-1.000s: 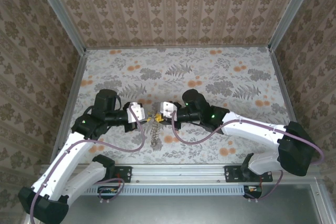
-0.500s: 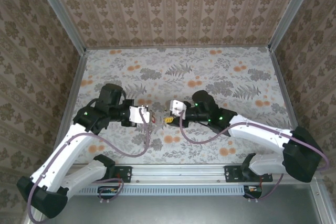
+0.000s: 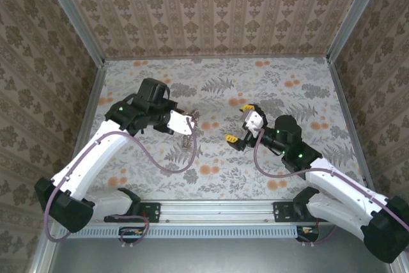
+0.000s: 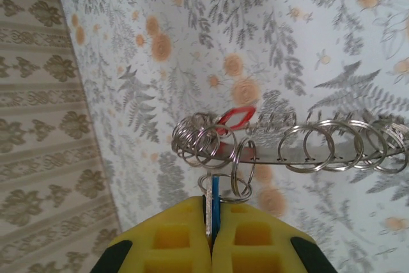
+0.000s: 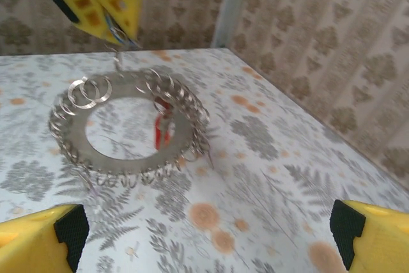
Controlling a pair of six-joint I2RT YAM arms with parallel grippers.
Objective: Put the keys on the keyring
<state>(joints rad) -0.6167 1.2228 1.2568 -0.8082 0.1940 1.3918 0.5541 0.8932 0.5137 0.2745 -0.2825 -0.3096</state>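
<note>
Our right gripper (image 3: 238, 121) now gapes, withdrawn. Our left gripper (image 4: 211, 238) pinches a blue key (image 4: 214, 199), seemingly threaded on the keyring (image 5: 73, 133)

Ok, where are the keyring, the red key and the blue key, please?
keyring (image 5: 73, 133), right wrist view, left side of its flat band.
red key (image 5: 161, 127), right wrist view, its red part.
blue key (image 4: 214, 206), left wrist view, its thin blue edge.

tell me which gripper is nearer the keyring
Left. The left gripper is shut on a blue key linked to the keyring, which hangs below it; the right gripper stands open, apart, off to the ring's right.
</note>
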